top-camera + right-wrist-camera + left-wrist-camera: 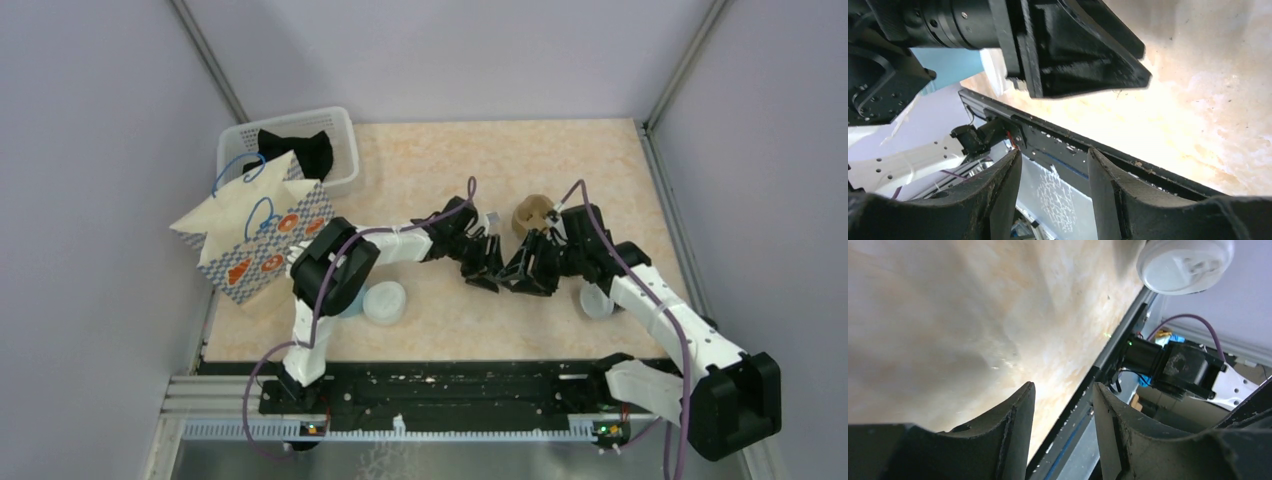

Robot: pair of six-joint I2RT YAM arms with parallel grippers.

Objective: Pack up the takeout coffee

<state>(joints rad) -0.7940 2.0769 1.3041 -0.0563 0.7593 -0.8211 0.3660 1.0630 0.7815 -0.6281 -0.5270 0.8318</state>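
Beige tabletop (600, 180) held one paper bag (265, 245), one basket (345, 165), one takeout coffee (1184, 262).
Left gripper (1062, 388) and right gripper (1053, 152) stood spread, empty.

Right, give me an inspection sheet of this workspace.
Surface: beige marbled tabletop, no spills seen.
Job's things: takeout coffee, apparently the white-lidded cup beside the right arm; patterned paper bag at the left edge.
Clutter: white basket holding something black; brown round piece; white disc by the left arm.
Grippers: left gripper and right gripper both open, empty, tips close together mid-table.
Cables: purple cables along both arms.
Surroundings: grey walls; metal rails and a black beam along the front edge.
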